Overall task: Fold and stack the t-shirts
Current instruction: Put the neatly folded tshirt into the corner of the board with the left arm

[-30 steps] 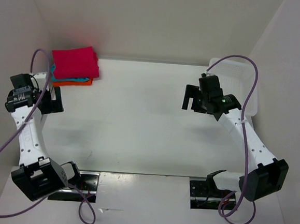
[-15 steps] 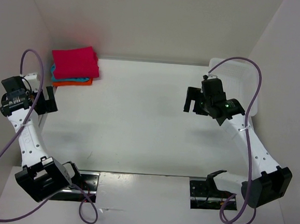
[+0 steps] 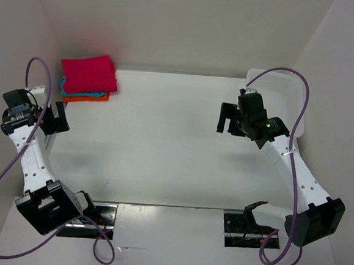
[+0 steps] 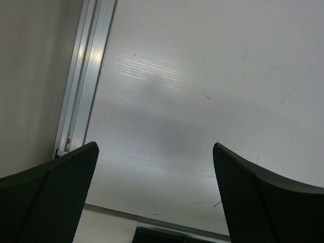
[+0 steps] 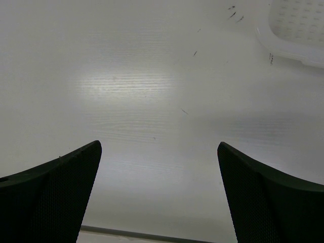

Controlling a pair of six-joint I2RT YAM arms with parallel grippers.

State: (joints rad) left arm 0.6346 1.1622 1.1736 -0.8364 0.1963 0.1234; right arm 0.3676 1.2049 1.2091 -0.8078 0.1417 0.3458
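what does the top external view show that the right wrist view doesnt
Only top external: the folded t-shirts stacked at the far left, pink-red on top, and the left hand. Only right wrist: the mesh holes of the basket and small dark marks on the table. Both: that basket, the table and the open right hand.

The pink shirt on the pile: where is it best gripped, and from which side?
Probably its corner nearest the middle of the table, coming in low from that side. The pink shirt lies flat on the teal shirt and orange shirt in the far left corner, so its other edges are cramped. The open left gripper is closest.
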